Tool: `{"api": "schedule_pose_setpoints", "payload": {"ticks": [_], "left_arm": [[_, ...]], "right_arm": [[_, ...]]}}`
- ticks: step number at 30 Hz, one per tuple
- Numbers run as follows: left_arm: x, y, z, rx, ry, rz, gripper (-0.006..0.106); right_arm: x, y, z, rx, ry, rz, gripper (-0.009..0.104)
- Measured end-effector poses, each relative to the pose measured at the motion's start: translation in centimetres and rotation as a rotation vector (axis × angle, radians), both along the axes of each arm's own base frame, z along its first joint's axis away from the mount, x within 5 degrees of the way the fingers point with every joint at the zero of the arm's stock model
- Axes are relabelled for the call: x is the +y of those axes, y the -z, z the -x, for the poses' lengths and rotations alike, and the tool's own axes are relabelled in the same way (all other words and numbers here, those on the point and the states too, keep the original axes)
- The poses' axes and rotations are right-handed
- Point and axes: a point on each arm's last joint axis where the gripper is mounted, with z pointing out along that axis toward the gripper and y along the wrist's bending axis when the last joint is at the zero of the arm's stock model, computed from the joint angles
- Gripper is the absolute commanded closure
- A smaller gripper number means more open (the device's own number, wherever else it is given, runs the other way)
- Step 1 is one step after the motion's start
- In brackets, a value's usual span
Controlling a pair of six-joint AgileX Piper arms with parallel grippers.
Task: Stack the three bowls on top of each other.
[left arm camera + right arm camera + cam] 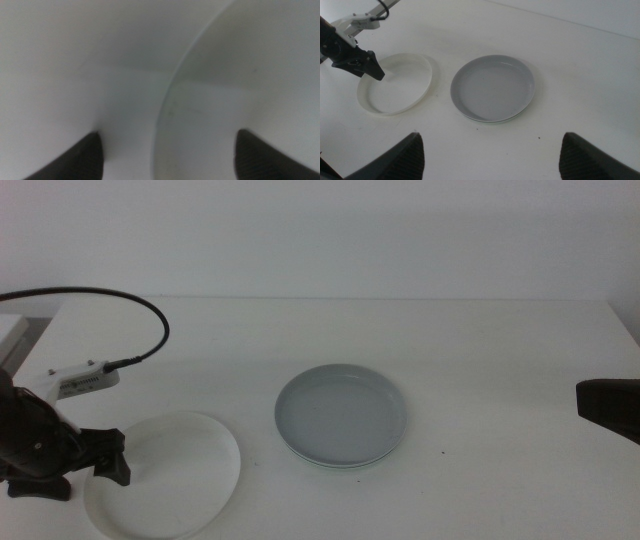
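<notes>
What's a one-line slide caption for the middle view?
Left end effector straddles the white bowl's rim; grey-blue bowl already sits on another; right end effector waits.

Left arm enters the middle view from the 9 o'clock edge and sits low toward 8 o'clock. Its wrist is dark, with a white housing above it and a black cable arching up and back toward 10 o'clock. The left gripper (100, 465) points almost straight down; one dark finger (115, 468) is visible. In the left wrist view both jaws stand well apart, spread wide. The right wrist view shows the same gripper (367, 69) at 10 o'clock. The right gripper (608, 408) waits at the 3 o'clock edge of the middle view, only a dark tip showing; in its own wrist view its jaws stand wide apart.
</notes>
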Motion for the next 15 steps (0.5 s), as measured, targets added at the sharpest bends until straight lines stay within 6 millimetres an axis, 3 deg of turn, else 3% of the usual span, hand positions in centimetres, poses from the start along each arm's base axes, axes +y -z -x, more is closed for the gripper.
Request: {"api": "schedule_pose_setpoints", "payload": {"ticks": [4,10,11,15], "left_arm": [[0.2,0.3,-0.1,0.004,0.001,-0.004,0.036],[0.4,0.5,-0.3,0.007,-0.022,-0.004,0.097],[0.4,0.6,-0.2,0.013,-0.028,-0.002,0.102],[0.2,-0.8,-0.4,0.056,-0.039,0.026,0.102]], "right_arm": [[0.0,0.0,0.0,0.0,0.0,0.0,0.016],[0.0,0.0,0.0,0.0,0.0,0.0,0.016],[0.0,0.0,0.0,0.0,0.0,0.0,0.016],[0.0,0.0,0.0,0.0,0.0,0.0,0.016]]}}
